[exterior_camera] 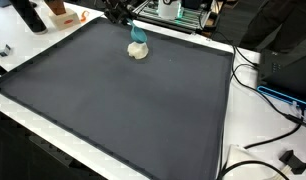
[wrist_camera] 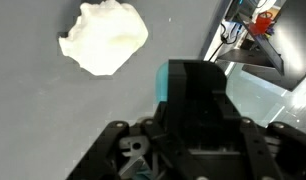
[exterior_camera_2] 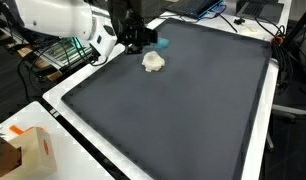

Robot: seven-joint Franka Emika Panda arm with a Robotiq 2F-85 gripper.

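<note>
A small teal object [wrist_camera: 164, 82] sits between the dark fingers of my gripper [wrist_camera: 198, 88], which looks shut on it; only its left edge shows in the wrist view. A white crumpled lump [wrist_camera: 103, 37] lies on the dark grey mat [wrist_camera: 53, 120] just beside it. In both exterior views the gripper [exterior_camera: 121, 12] [exterior_camera_2: 136, 36] is at the mat's edge. It holds the teal object [exterior_camera: 137, 33] [exterior_camera_2: 161, 43] just above the white lump [exterior_camera: 139, 51] [exterior_camera_2: 153, 62]. I cannot tell if the two touch.
The mat [exterior_camera: 123, 110] is bordered by the white table rim [exterior_camera_2: 63, 110]. An orange-and-white box [exterior_camera: 59, 13] and a dark bottle [exterior_camera: 29, 15] stand at one corner. Cables [exterior_camera: 268, 95] and a black box lie off one side. A cardboard box [exterior_camera_2: 33, 152] stands near the front.
</note>
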